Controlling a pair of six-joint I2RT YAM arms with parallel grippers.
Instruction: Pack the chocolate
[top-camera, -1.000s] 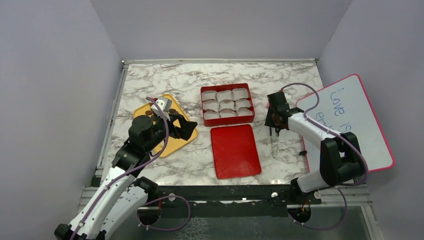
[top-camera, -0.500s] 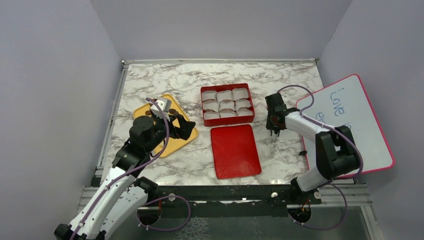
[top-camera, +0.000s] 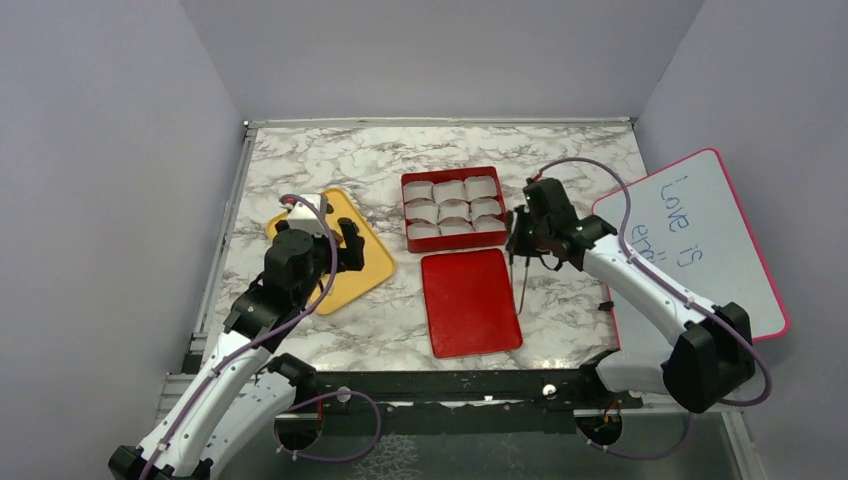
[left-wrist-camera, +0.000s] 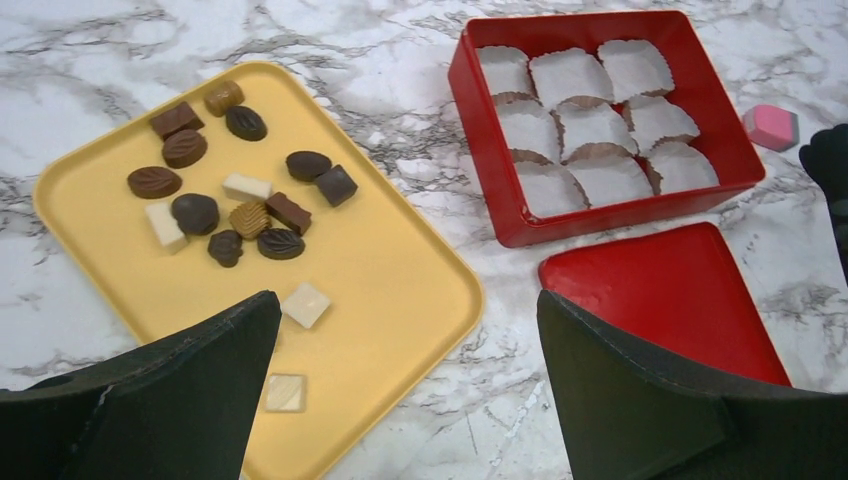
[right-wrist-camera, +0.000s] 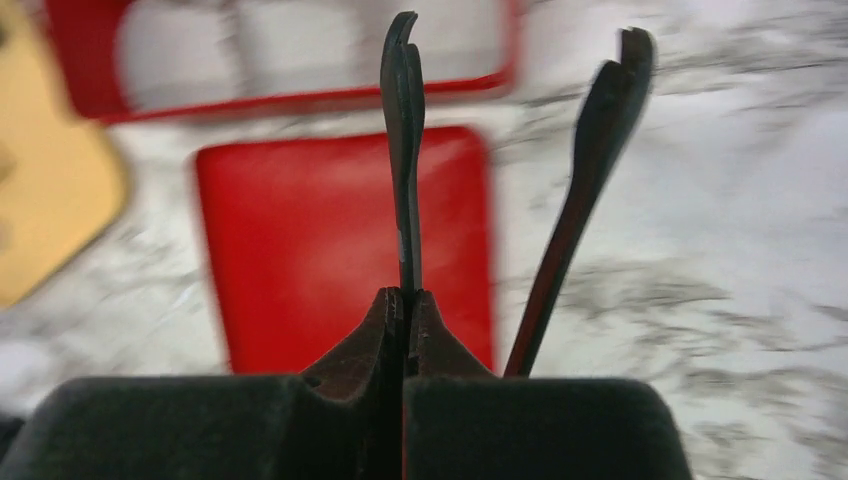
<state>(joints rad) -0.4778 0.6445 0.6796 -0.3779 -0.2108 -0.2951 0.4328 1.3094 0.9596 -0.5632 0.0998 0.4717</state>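
Note:
The chocolate (left-wrist-camera: 232, 190), several dark brown and pale pieces, lies on a yellow tray (left-wrist-camera: 400, 270), with two pale cubes (left-wrist-camera: 305, 305) nearer me. My left gripper (left-wrist-camera: 407, 300) hovers open over the tray's middle with nothing between its fingers. A red box (left-wrist-camera: 480, 170) holds white paper cups, all empty. My right gripper (right-wrist-camera: 405, 295) is shut on one arm of thin black tongs (right-wrist-camera: 404, 150), whose other arm splays right. In the top view the tongs (top-camera: 520, 275) hang at the right edge of the red lid (top-camera: 470, 300).
A small pink block (left-wrist-camera: 771, 126) lies right of the box. A pink-framed whiteboard (top-camera: 700, 240) with writing leans at the table's right side. Grey walls enclose the marble table (top-camera: 440, 145) on three sides.
My right gripper closed on the tongs and carried them left, from beside the whiteboard to the lid's right edge. My left gripper pulled back a little over the tray, still open.

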